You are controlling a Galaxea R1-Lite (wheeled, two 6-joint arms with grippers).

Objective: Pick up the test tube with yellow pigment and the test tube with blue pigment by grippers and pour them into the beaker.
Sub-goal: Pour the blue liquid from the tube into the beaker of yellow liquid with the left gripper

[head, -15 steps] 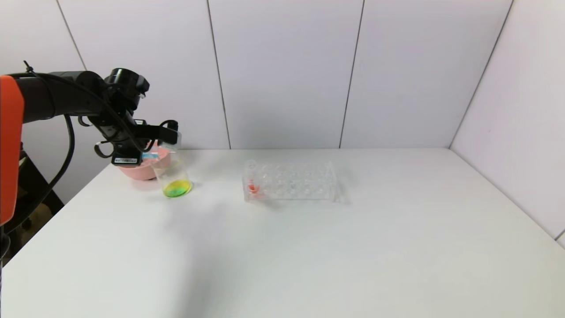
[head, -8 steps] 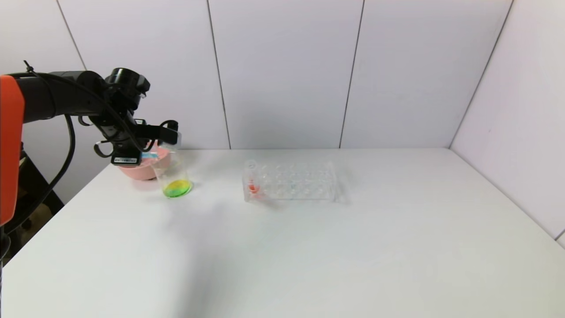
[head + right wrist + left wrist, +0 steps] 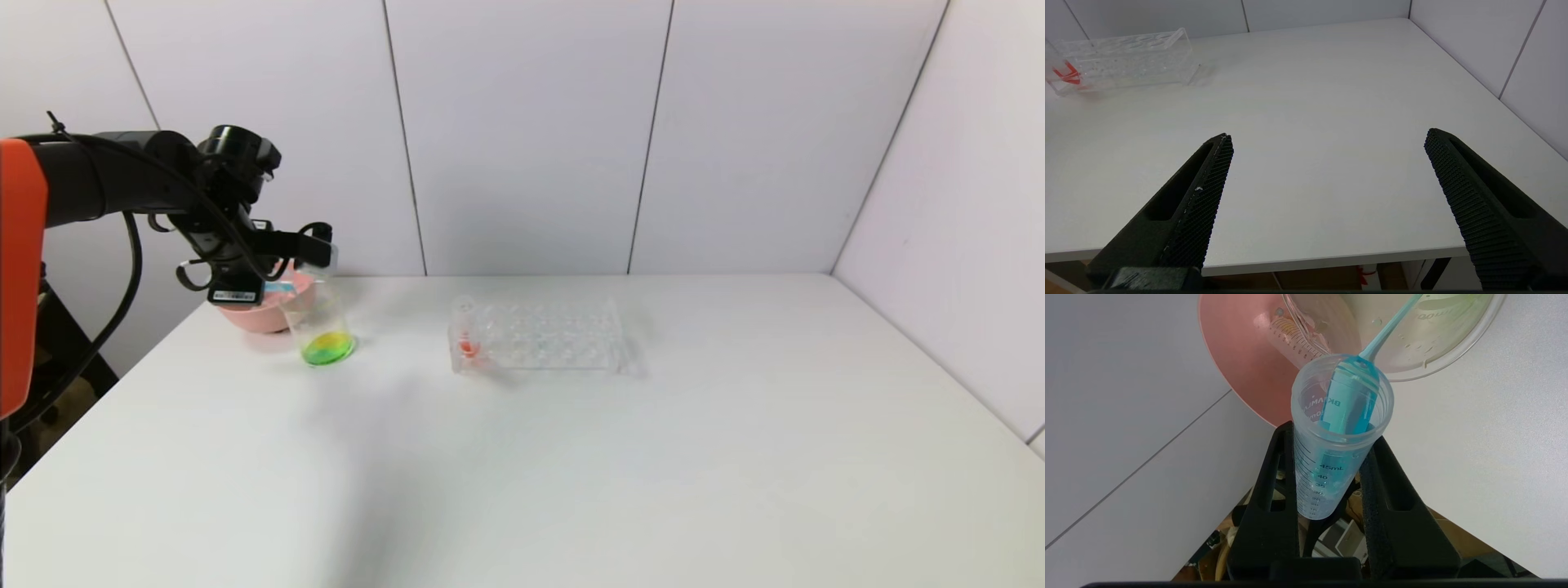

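My left gripper (image 3: pixel 309 243) is shut on the test tube with blue pigment (image 3: pixel 1331 473) and holds it tipped over the beaker (image 3: pixel 318 325) at the table's far left. In the left wrist view a thin blue stream runs from the tube's mouth into the beaker (image 3: pixel 1453 351). The beaker holds yellow-green liquid at its bottom. No tube with yellow liquid shows. A clear graduated tube (image 3: pixel 1294 339) lies in the pink bowl (image 3: pixel 1241 359). My right gripper (image 3: pixel 1329 139) is open and empty above the table's near right edge, out of the head view.
The pink bowl (image 3: pixel 255 314) stands just behind the beaker. A clear tube rack (image 3: pixel 539 335) with one red-liquid tube (image 3: pixel 467 341) at its left end stands at the table's middle back; it also shows in the right wrist view (image 3: pixel 1122 61).
My left gripper has tipped very slightly further with the blue tube over the beaker. Nothing else has moved.
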